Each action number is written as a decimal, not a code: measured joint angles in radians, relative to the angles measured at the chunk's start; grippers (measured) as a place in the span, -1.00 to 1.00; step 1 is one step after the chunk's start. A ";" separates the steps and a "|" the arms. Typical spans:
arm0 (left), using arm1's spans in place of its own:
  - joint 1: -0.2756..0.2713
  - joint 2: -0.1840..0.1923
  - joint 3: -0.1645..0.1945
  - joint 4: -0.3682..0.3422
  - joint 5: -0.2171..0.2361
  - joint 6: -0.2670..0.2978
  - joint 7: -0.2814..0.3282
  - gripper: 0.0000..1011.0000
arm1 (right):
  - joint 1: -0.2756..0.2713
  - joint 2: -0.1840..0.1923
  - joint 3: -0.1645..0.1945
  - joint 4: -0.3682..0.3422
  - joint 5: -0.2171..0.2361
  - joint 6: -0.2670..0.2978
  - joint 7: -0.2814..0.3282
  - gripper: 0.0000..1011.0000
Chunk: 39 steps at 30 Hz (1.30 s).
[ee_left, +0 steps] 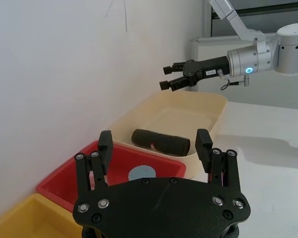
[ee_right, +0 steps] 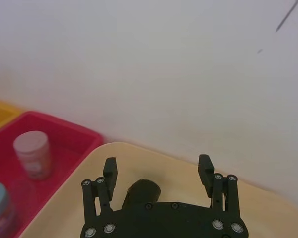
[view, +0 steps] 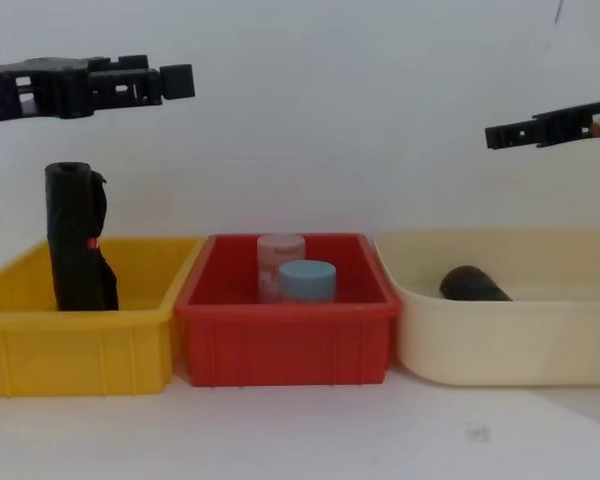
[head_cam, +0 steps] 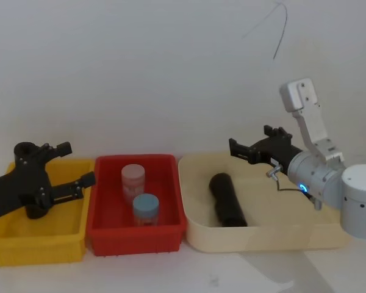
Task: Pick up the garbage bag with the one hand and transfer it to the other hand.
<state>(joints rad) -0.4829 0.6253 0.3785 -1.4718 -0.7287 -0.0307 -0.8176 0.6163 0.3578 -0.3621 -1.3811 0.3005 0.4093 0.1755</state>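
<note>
The garbage bag [head_cam: 227,199], a matte black crinkled plastic roll, lay in the cream plastic tub [head_cam: 262,235]. I guessed it was light, squashy and slippery, best pinched mid-length. The right gripper [head_cam: 244,151] hovered above the tub and the left gripper [head_cam: 76,163] far left of it, both jaws wide.

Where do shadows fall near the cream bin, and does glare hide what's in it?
Head view: a soft shadow on the table in front of the cream bin; no glare, the black roll inside reads plainly. Left wrist view: a shadow on the table beside the bin, below the right arm.
</note>
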 joint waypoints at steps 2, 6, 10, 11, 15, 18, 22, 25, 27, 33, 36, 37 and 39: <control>0.001 0.001 -0.001 0.000 -0.001 0.000 0.001 0.98 | 0.001 0.000 0.000 0.000 -0.012 -0.004 -0.011 0.98; 0.004 0.003 -0.003 -0.001 -0.002 0.001 0.004 0.98 | -0.001 0.005 -0.008 -0.008 -0.031 -0.010 -0.019 0.98; 0.006 0.004 -0.004 -0.002 -0.003 0.001 0.005 0.98 | -0.013 0.014 -0.023 -0.029 -0.047 -0.009 -0.015 0.98; 0.007 0.005 -0.004 -0.002 -0.003 0.001 0.005 0.98 | -0.013 0.014 -0.023 -0.029 -0.047 -0.009 -0.015 0.98; 0.008 0.006 -0.005 -0.003 -0.004 0.001 0.006 0.98 | -0.029 0.023 -0.043 -0.057 -0.056 0.004 0.007 0.98; 0.009 0.006 -0.005 -0.003 -0.004 0.001 0.007 0.98 | -0.039 0.027 -0.062 -0.075 -0.061 0.017 0.025 0.98; 0.009 0.006 -0.005 -0.003 -0.005 0.001 0.007 0.98 | -0.049 0.027 -0.088 -0.097 -0.066 0.036 0.049 0.98; 0.009 0.007 -0.006 -0.003 -0.005 0.001 0.008 0.98 | -0.052 0.022 -0.114 -0.109 -0.072 0.056 0.070 0.98; 0.010 0.007 -0.006 -0.003 -0.005 0.001 0.008 0.98 | -0.052 0.018 -0.128 -0.113 -0.076 0.069 0.081 0.98; 0.010 0.007 -0.007 -0.003 -0.005 0.001 0.009 0.98 | -0.045 -0.015 -0.184 -0.117 -0.086 0.112 0.113 0.98; 0.010 0.008 -0.007 -0.003 -0.005 0.001 0.009 0.98 | -0.036 -0.033 -0.209 -0.114 -0.091 0.134 0.128 0.98; 0.010 0.008 -0.007 -0.003 -0.005 0.001 0.009 0.98 | -0.034 -0.037 -0.215 -0.112 -0.092 0.139 0.132 0.98; 0.011 0.008 -0.007 -0.003 -0.005 0.001 0.009 0.98 | -0.026 -0.051 -0.230 -0.105 -0.097 0.154 0.141 0.98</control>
<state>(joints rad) -0.4724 0.6331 0.3719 -1.4752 -0.7341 -0.0296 -0.8089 0.5903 0.3064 -0.5922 -1.4864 0.2037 0.5631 0.3163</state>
